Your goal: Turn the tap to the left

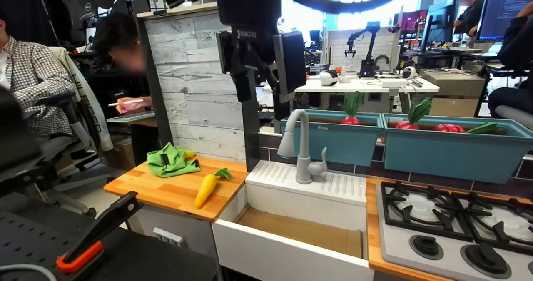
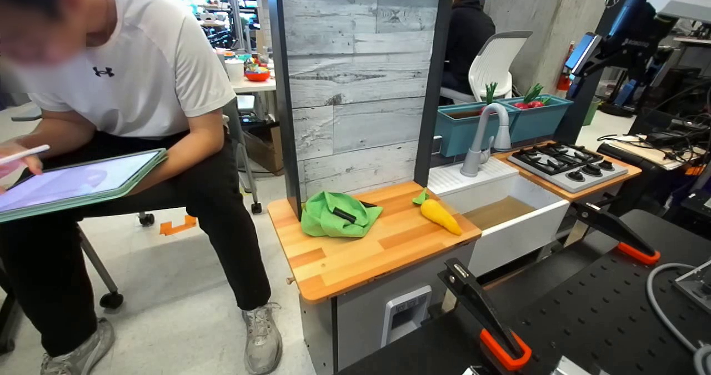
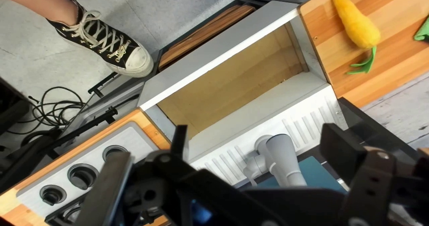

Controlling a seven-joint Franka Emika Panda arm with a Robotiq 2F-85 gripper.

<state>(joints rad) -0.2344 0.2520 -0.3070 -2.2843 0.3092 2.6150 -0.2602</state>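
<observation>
The tap is a grey faucet with a hooked spout [image 1: 305, 141] on the white ledge behind the sink. It also shows in an exterior view [image 2: 479, 144]. In the wrist view the tap [image 3: 281, 155] appears between the fingers, its outlet end toward the sink side and its small lever handle [image 3: 253, 167] to the left. The upper spout is partly hidden by the gripper body there. My black gripper [image 1: 264, 100] hangs above the tap, apart from it. It also shows at the upper right of an exterior view [image 2: 600, 89]. Its fingers [image 3: 258, 139] are wide apart and hold nothing.
The white sink [image 1: 291, 243] lies in front of the tap. Teal planters [image 1: 333, 141] stand close behind it. A stove [image 1: 441, 227] is on one side; a wooden counter [image 1: 175, 189] with a yellow vegetable [image 1: 206, 190] and green cloth [image 1: 168, 162] is on the other.
</observation>
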